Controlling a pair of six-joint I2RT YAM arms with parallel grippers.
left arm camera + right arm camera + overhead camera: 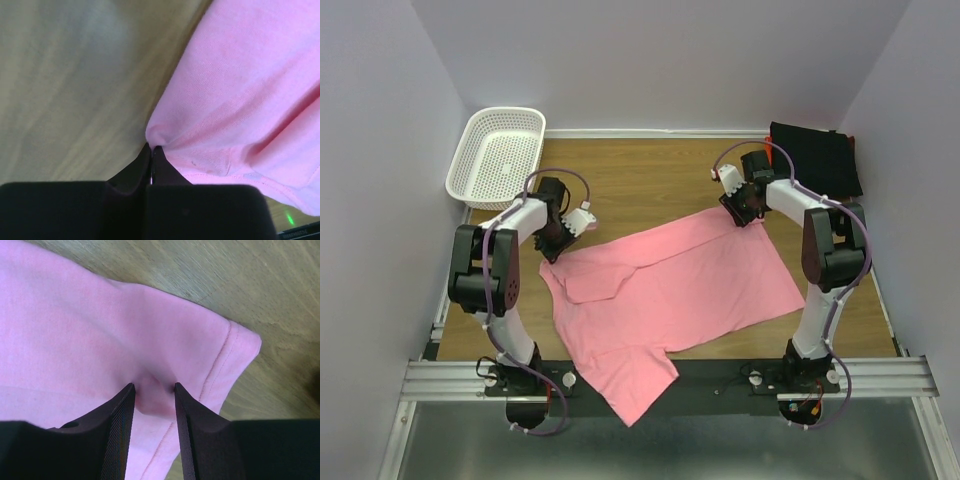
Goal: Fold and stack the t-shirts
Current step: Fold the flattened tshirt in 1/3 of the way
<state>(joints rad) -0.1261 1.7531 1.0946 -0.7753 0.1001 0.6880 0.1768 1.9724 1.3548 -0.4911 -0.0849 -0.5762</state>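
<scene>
A pink t-shirt (pixel 680 290) lies spread flat on the wooden table, one sleeve folded in at its left and its lower part hanging over the near edge. My left gripper (pixel 552 250) is at the shirt's left edge. In the left wrist view it (pixel 151 147) is shut, pinching a tip of the pink cloth (pixel 240 90). My right gripper (pixel 748 215) is on the shirt's far right corner. In the right wrist view it (pixel 154 387) stands open, pressed onto the cloth (pixel 75 325), with a small fold bulging between the fingers near the hem.
A folded black t-shirt (pixel 815 158) lies at the back right corner. A white plastic basket (pixel 498 155) stands at the back left. Grey walls close in the table on three sides. The metal rail (pixel 670 375) runs along the near edge.
</scene>
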